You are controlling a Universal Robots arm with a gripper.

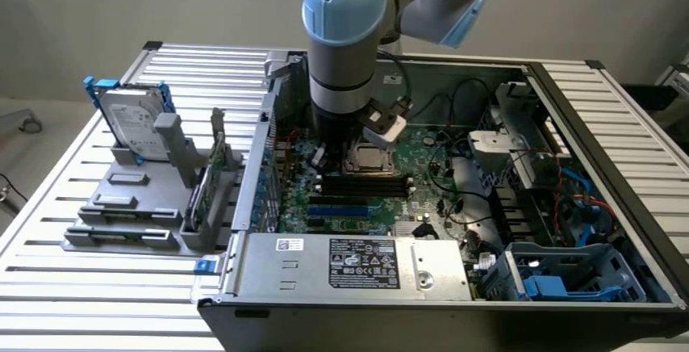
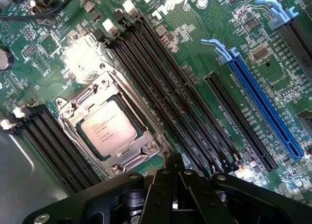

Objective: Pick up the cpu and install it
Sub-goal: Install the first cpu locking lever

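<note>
CPU (image 2: 108, 131) is sitting flat inside the metal-framed socket (image 2: 105, 126) on the green motherboard (image 2: 195, 48), silver top facing up, so it's already seated in there. Going big to small: the open PC case (image 1: 603, 207) is lying on a slatted metal table (image 1: 97, 287), with the arm (image 1: 342, 37) reaching straight down into it over the board. On the exterior view's left, a grey parts stand (image 1: 135, 207) is holding a hard drive (image 1: 135, 122) upright, well apart from the case. The power supply (image 1: 356, 263) is sitting along the near edge of the case. On the board, black memory slots (image 2: 161, 97) are running beside the socket, and a blue expansion slot (image 2: 263, 107) is lying further over. The gripper (image 2: 174, 185) is hovering just beside the socket, fingers pinched together with nothing between them.
</note>
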